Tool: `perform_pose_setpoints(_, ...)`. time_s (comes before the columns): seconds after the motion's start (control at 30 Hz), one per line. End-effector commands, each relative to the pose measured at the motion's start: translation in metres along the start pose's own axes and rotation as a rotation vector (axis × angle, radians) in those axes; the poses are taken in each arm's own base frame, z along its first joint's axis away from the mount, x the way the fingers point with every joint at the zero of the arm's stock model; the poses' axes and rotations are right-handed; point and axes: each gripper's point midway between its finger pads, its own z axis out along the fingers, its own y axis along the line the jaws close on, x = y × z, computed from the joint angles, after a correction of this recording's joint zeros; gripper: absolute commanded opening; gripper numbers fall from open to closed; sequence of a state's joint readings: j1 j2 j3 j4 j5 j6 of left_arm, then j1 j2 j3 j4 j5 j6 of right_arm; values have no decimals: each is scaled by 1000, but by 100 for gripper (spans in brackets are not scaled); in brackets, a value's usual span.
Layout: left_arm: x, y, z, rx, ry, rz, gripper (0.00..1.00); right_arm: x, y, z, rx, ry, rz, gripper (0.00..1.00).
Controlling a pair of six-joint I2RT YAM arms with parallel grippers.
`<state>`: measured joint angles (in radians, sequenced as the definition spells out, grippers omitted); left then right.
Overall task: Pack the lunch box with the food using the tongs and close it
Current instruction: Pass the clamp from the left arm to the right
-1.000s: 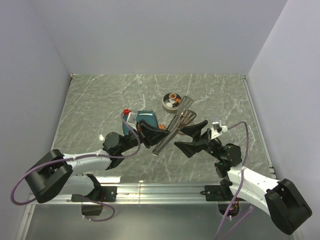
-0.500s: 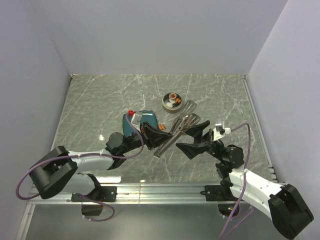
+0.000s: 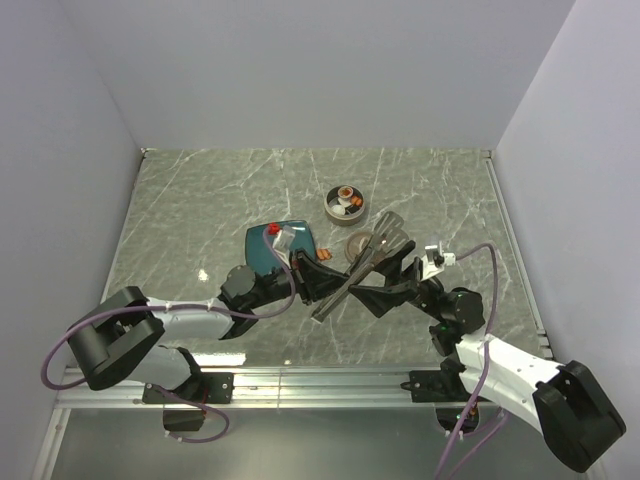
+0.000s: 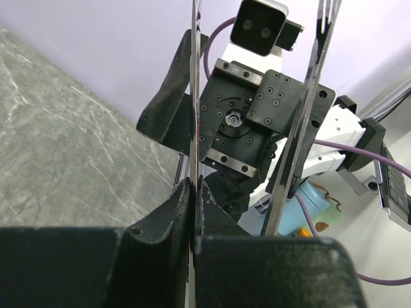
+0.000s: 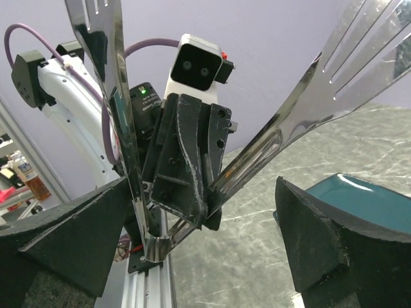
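Note:
My left gripper (image 3: 322,277) (image 4: 194,183) is shut on one arm of the grey metal tongs (image 3: 366,258) (image 4: 194,96) and holds them above the table, blades spread. The tongs' (image 5: 122,128) joined end points away from my right gripper (image 3: 385,276) (image 5: 201,182). That gripper is open, one finger on each side of the tongs without touching them. Behind them the silver lunch box (image 3: 332,207) holds white and orange food (image 3: 346,197). Its tan lid (image 3: 357,243) lies on the table beside the tongs.
A square teal plate (image 3: 272,248) (image 5: 359,196) lies under my left wrist, partly hidden, with an orange bit (image 3: 297,265) at its right edge. White walls close the marble table on three sides. An aluminium rail (image 3: 330,380) runs along the near edge.
My left gripper has shifted right and turned the tongs more upright, closer to the right gripper. The tan lid now shows beside them. The right gripper stayed open.

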<state>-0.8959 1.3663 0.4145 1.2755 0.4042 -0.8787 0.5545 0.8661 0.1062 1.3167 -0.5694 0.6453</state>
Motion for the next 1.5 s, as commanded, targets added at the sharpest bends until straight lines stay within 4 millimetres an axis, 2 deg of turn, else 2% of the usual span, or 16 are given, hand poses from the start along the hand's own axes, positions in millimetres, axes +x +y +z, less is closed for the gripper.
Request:
perform_pose_setpoints(0.0, -55, -79, 2, 309, -220, 158, 0, -80, 66, 1, -260, -315, -257, 100)
perform_pose_setpoints(0.23, -49, -77, 7, 332, -217, 148, 0, -82, 74, -1, -281, -329, -263, 100)
perform_pose_setpoints(0.4, -53, -76, 9, 340, -259, 159, 0, -78, 75, -2, -283, -321, -245, 98)
perform_pose_setpoints(0.63, -67, -71, 5, 292, -387, 201, 0, -72, 68, -4, -249, -317, -214, 97)
perform_pose_setpoints(0.97, -67, -81, 11, 294, -424, 271, 0, -63, 56, -2, -207, -300, -203, 93)
perform_pose_setpoints(1.07, -67, -78, 8, 276, -426, 283, 1, -65, 61, -5, -220, -304, -223, 82)
perform_pose_setpoints(1.1, -62, -72, 7, 246, -408, 284, 1, -65, 61, -5, -216, -302, -233, 78)
perform_pose_setpoints(1.13, -66, -75, 5, 239, -410, 289, 5, -64, 59, -5, -202, -288, -231, 70)
perform_pose_setpoints(1.17, -57, -62, 9, 181, -355, 291, 7, -66, 57, -3, -189, -292, -246, 65)
perform_pose_setpoints(1.2, -63, -69, 7, 193, -375, 309, 10, -67, 56, -3, -179, -287, -251, 61)
perform_pose_setpoints(1.23, -61, -63, 7, 150, -345, 310, 14, -65, 54, -3, -165, -271, -254, 55)
perform_pose_setpoints(1.3, -59, -56, 3, 99, -324, 334, 19, -66, 52, -2, -151, -265, -277, 50)
perform_pose_setpoints(1.37, -62, -51, -1, 43, -313, 359, 32, -66, 50, -2, -135, -250, -281, 44)
perform_pose_setpoints(1.4, -69, -55, -4, 33, -323, 374, 37, -67, 50, -2, -131, -251, -292, 39)
perform_pose_setpoints(1.43, -60, -40, -3, -35, -269, 367, 38, -65, 48, -1, -123, -238, -289, 37)
perform_pose_setpoints(1.47, -62, -37, -5, -59, -271, 381, 37, -65, 48, 0, -120, -232, -290, 35)
